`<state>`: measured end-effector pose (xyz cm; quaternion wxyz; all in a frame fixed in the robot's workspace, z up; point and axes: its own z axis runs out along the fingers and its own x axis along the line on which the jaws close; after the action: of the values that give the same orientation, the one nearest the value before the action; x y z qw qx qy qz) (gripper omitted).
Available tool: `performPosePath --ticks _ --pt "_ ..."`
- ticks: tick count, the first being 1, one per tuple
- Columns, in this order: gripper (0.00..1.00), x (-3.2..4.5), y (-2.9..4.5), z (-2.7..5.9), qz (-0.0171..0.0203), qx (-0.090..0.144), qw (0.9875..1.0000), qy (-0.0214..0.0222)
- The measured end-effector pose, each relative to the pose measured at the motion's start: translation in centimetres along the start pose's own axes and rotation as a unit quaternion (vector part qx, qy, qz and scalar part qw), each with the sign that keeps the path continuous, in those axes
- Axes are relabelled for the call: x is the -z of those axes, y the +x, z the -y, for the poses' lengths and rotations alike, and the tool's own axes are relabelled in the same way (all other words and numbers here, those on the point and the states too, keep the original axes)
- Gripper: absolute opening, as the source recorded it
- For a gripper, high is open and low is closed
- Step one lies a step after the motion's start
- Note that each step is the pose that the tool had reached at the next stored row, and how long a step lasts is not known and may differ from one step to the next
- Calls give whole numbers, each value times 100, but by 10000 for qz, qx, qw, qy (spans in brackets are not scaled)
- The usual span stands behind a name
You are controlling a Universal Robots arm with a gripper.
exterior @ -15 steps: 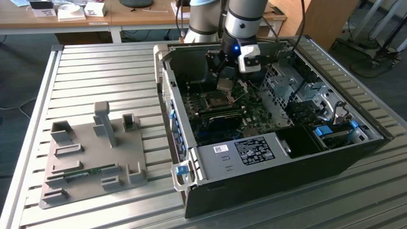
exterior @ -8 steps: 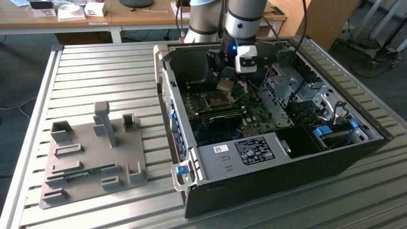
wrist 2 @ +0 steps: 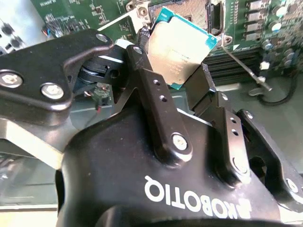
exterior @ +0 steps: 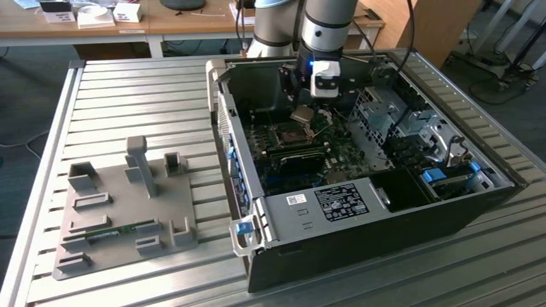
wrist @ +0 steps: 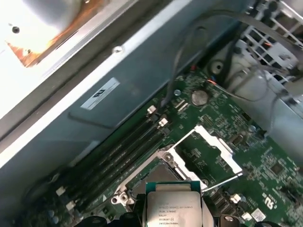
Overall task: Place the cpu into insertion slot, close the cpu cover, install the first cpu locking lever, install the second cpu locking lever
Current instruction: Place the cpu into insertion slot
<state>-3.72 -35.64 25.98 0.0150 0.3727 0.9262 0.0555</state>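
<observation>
My gripper (exterior: 305, 114) hangs inside the open computer case (exterior: 243, 160), shut on the cpu (exterior: 301, 116). In the second wrist view the black fingers (wrist 2: 158, 94) clamp two opposite edges of the cpu (wrist 2: 182, 45), whose pale silvery top is tilted. Just past it lies the insertion slot (wrist 2: 182, 9), also the dark square (exterior: 288, 135) on the motherboard. In the first wrist view the cpu (wrist: 173, 205) hovers just short of the open slot (wrist: 154, 177). The cpu cover (wrist: 222, 146) stands swung back from the slot. A thin wire locking lever (wrist: 222, 181) sticks out beside it.
Memory slots (wrist: 118, 151) run beside the socket, next to the case wall (wrist: 118, 99). A drive cage (exterior: 401, 121) and loose cables crowd the exterior view's right. A grey white-labelled box (exterior: 341, 199) fills the case front. A grey fixture plate (exterior: 119, 211) lies on the slatted table.
</observation>
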Motion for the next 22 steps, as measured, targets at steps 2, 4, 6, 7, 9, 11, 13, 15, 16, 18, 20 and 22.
performPosePath --ticks 2,4,6,7,9,11,13,15,16,18,20,22 --pt "54 0 0 0 18 -159 9999 -2" --pt "54 0 0 0 35 -301 9995 -4" --pt "54 0 0 0 48 -418 9991 -6" --pt "54 0 0 0 54 -467 9989 -6" --pt "54 0 0 0 64 -554 9984 -8" --pt "54 0 0 0 72 -627 9980 -8" --pt "54 0 0 0 76 -667 9977 -9" --pt "54 0 0 0 77 -670 9977 -9" --pt "54 0 0 0 77 -671 9977 -9" --pt "54 0 0 0 77 -672 9977 -9" --pt "54 0 0 0 77 -673 9977 -9" --pt "54 0 0 0 81 -699 9975 -9"
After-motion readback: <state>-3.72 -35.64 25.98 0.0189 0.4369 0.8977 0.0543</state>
